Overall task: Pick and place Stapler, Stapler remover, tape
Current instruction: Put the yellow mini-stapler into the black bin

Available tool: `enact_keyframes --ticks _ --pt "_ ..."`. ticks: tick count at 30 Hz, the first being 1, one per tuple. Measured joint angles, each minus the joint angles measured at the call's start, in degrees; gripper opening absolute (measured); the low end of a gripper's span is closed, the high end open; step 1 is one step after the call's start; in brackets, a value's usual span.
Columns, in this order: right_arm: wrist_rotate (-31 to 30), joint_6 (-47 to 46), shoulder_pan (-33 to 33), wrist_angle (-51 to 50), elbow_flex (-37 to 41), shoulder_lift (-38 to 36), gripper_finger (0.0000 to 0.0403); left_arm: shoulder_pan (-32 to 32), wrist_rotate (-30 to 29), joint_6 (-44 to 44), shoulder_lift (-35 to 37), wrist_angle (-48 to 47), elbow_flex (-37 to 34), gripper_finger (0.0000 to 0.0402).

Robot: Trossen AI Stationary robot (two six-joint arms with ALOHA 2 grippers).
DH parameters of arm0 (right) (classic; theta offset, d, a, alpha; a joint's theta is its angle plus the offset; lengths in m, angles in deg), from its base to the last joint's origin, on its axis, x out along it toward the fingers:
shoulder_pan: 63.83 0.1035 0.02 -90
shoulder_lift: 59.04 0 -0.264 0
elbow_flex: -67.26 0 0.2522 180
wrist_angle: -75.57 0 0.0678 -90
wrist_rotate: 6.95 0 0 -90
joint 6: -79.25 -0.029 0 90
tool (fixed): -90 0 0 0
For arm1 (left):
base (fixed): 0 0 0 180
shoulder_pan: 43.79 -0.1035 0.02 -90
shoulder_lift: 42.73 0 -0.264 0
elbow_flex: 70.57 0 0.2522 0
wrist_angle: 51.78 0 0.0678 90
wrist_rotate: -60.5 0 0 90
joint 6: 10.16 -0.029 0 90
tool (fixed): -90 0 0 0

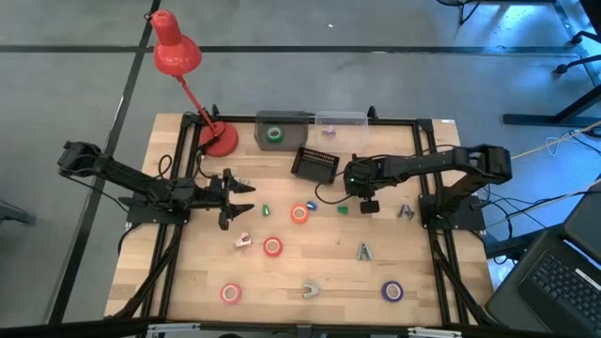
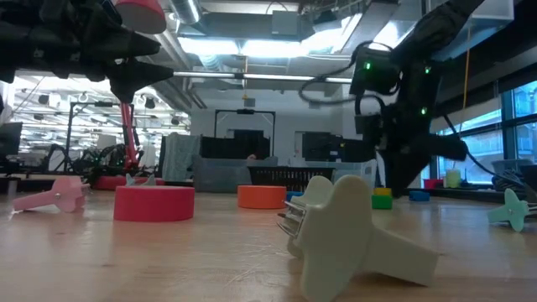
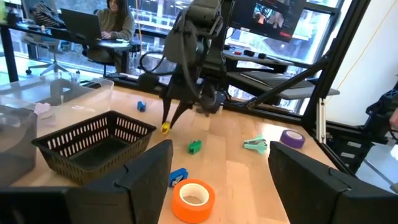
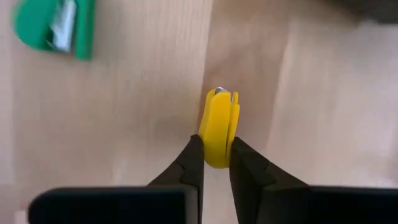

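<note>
The right gripper has its jaws pinched on a small yellow stapler, low over the bench just beside the black basket toward the far edge. A green stapler lies near. The left gripper hovers near the left edge, jaws spread wide and empty. Tape rolls lie mid-bench: orange, red, and purple near the front right corner.
</note>
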Motion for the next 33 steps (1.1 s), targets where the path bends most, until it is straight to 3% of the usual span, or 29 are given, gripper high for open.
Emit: enact_keyframes --ticks 6,12,24,33 --pt "1.39 -1.68 0.38 0.09 -4.26 -5.53 0.0044 -0.07 -1.38 -0.01 0.00 0.23 0.00 0.0255" --pt "2.08 -1.24 -0.63 2.73 -13.47 -3.56 0.0044 -0.07 -4.99 -0.02 0.00 0.24 0.00 0.0255" --pt "3.45 1.74 -7.65 -0.53 -31.03 14.98 0.0044 -0.07 -5.10 0.43 -0.07 -0.96 0.02 0.0255" --pt "5.38 3.48 -10.64 -1.09 -35.90 26.11 0.0044 -0.07 -5.05 3.61 -0.07 -4.37 0.02 0.0255"
